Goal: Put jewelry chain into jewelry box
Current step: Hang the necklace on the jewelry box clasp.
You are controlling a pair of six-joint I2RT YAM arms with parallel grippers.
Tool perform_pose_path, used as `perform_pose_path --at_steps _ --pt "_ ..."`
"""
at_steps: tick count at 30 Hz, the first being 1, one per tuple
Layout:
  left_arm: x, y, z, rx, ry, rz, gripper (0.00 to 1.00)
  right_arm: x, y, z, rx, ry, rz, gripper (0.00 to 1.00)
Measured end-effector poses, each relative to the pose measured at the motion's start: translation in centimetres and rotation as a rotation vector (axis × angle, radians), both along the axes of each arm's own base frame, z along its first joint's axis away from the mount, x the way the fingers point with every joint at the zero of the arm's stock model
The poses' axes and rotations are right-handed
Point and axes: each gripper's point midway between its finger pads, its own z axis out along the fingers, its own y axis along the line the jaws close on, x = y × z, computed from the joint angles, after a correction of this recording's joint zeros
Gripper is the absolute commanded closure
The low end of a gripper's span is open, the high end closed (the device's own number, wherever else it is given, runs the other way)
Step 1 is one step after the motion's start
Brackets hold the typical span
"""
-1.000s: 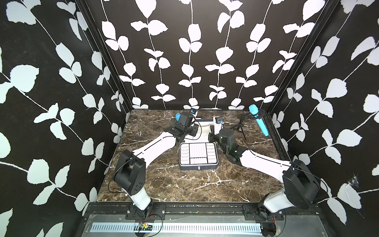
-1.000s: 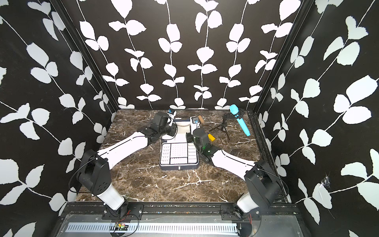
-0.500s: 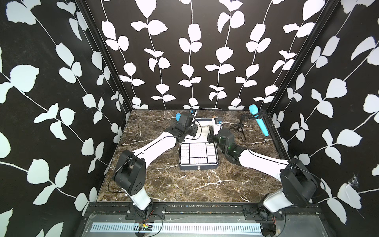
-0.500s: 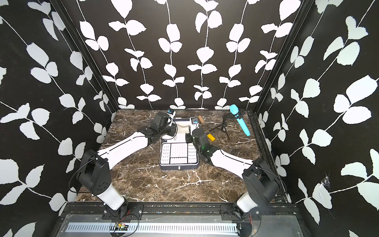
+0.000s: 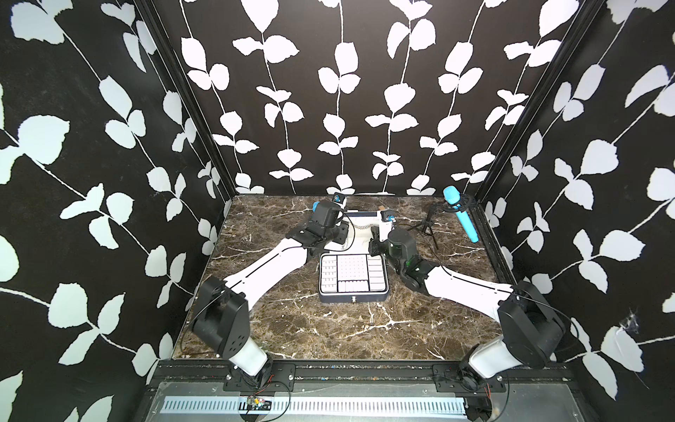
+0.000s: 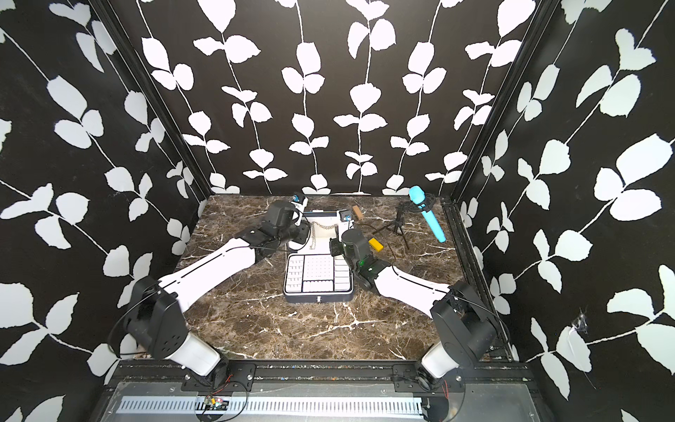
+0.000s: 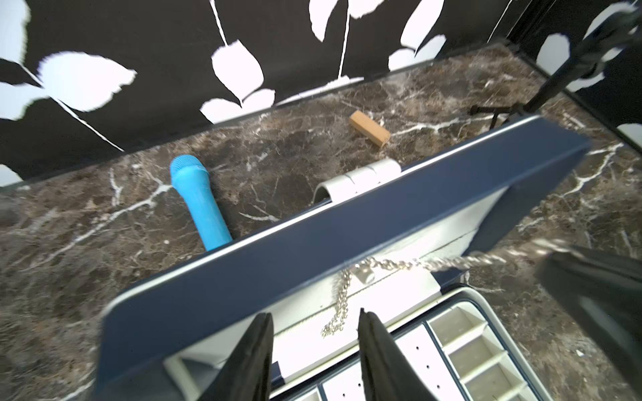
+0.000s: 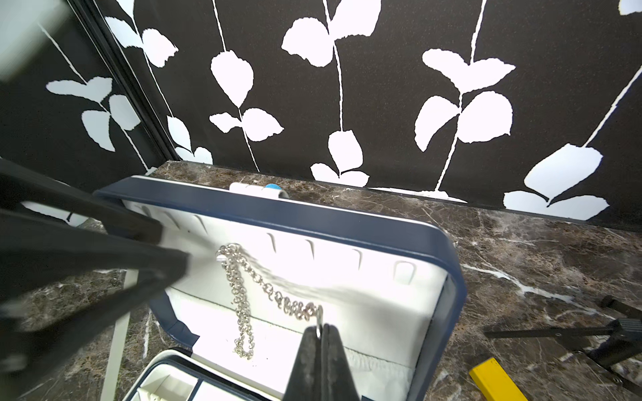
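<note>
- Silvery jewelry chain (image 8: 239,298) hangs against the white lining inside the raised lid of the jewelry box (image 8: 312,215), one loop dangling low.
- Its end is pinched in the right gripper (image 8: 321,333), whose jaws are pressed together on it.
- Apart and empty, the left gripper (image 7: 314,312) has the dangling loop just ahead of its fingertips.
- Beside the right gripper, outside the box, lies a yellow block (image 8: 493,380).

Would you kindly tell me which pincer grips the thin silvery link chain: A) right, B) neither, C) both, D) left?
A: the right pincer is shut on one end of the thin silvery link chain, while the left pincer stands open.
</note>
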Motion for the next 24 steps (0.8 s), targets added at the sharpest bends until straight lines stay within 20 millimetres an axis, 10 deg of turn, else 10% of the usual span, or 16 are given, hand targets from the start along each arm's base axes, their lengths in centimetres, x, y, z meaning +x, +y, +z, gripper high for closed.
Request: perform_pose_path --at_steps 6,24 --pt "-1.8 1.6 2.0 -0.052 -0.036 0.035 0.55 0.2 0.1 -1.8 -0.035 0.033 -0.005 1.00" --pt "-3.9 3.3 -3.2 -0.042 0.058 0.080 0.57 0.2 0.9 -6.3 -0.090 0.128 0.029 1.00"
